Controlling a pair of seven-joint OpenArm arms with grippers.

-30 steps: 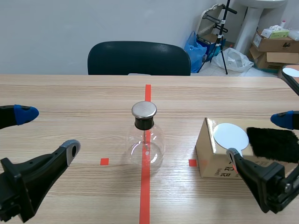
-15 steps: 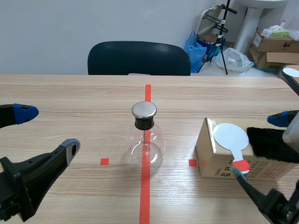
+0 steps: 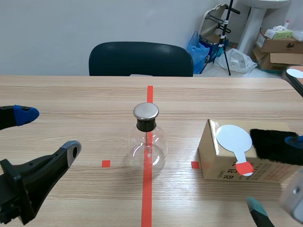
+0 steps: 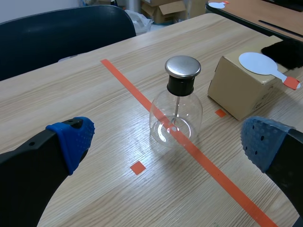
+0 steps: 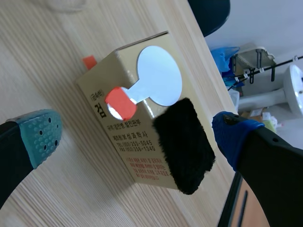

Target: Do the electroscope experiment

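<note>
Glass makes up the body of the electroscope (image 3: 148, 137): a clear, round-bellied flask with a short neck, closed by a black stopper and topped with a flat, shiny metal cap. We see a thin rod hanging from the stopper into the flask. It stands upright on the wooden table (image 3: 71, 94), right on the long orange-red tape line and between two small tape squares. A tan cardboard box (image 3: 215, 158) sits just beside it on the right arm's side, apart from the glass. On top of the box lies a white round paddle (image 3: 234, 138) whose narrow handle ends in an orange-red tip that juts over the near edge. Next to the paddle, on the side away from the flask, lies a black furry cloth (image 3: 274, 144). On the box's side we read a large dark Korean character, 검, above lines of small red print too fine for us to make out. The left gripper (image 4: 166, 140) has its fingers wide apart, with the flask ahead of the gap between them. The right gripper (image 5: 136, 134) is likewise spread, gripping nothing, with the box ahead of it.
</note>
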